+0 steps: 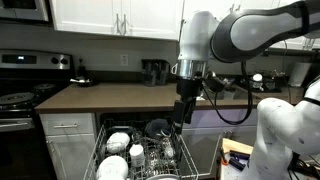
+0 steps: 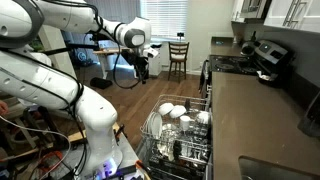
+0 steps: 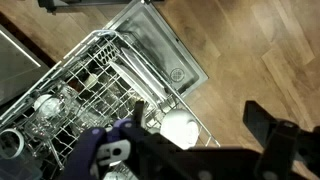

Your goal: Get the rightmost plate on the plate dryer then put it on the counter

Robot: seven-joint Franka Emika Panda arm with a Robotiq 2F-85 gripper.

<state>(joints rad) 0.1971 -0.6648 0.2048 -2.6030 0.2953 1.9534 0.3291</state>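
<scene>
The plate dryer (image 1: 150, 150) is a grey wire rack pulled out below the counter (image 1: 110, 97), and it shows in both exterior views (image 2: 180, 140). Several white dishes stand in it (image 1: 118, 142) (image 2: 175, 112). My gripper (image 1: 184, 108) hangs open and empty above the rack's right part; it is also in an exterior view (image 2: 143, 68). In the wrist view the open jaws (image 3: 197, 114) look down on the rack (image 3: 90, 80), with a white plate (image 3: 180, 128) at the rack's edge between the fingers, well below them. The dark counter also shows at the right in an exterior view (image 2: 262, 120).
A black stove (image 1: 20, 98) (image 2: 235, 65) adjoins the counter. A dark appliance (image 1: 153, 72) stands at the counter's back. Wooden floor (image 3: 260, 50) lies beside the rack. A white robot base (image 1: 285, 135) and a chair (image 2: 178, 55) stand nearby.
</scene>
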